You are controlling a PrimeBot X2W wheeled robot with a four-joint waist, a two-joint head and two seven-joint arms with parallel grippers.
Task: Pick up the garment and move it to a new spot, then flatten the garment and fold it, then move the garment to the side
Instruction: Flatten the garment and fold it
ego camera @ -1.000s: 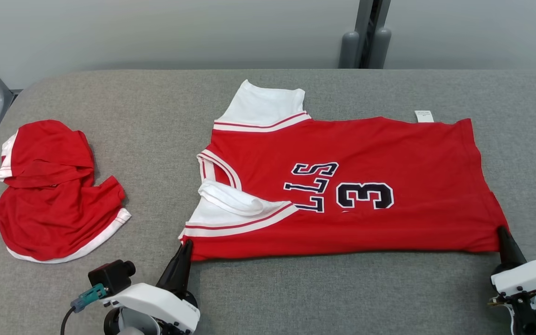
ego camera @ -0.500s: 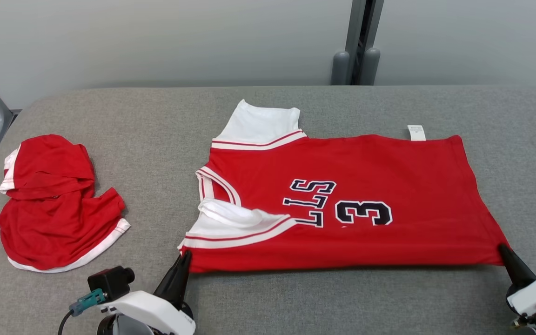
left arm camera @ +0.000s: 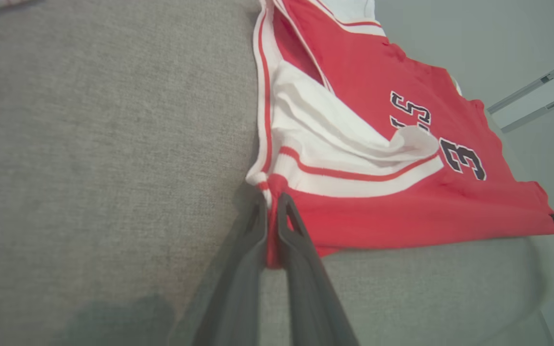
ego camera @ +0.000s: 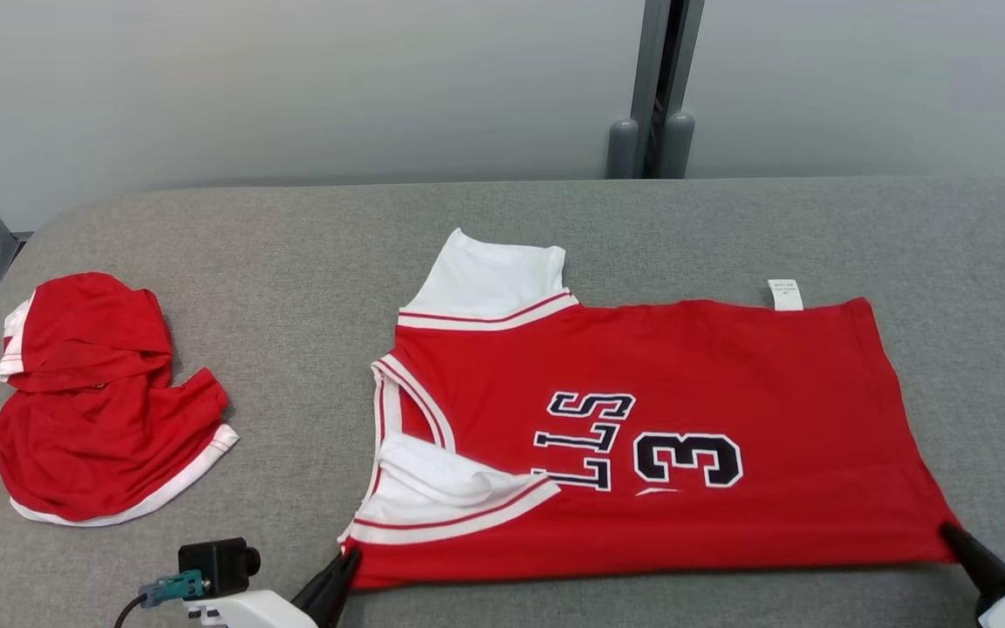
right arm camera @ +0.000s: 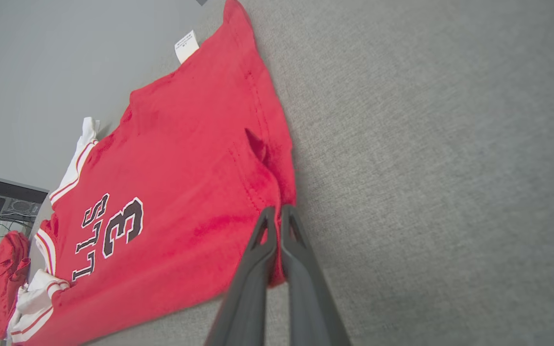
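Jersey (ego camera: 729,375) dragged nearer; left tool (left arm camera: 271,198), right tool (right arm camera: 277,209) low, pinching near corners.

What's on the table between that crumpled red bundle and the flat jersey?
Nothing: the head view shows bare grey table between the bundle and the jersey.

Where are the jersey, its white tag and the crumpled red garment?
jersey (ego camera: 729,375), head view, red cloth above the number.
white tag (ego camera: 785,294), head view, its middle.
crumpled red garment (ego camera: 92,410), head view, its red middle.
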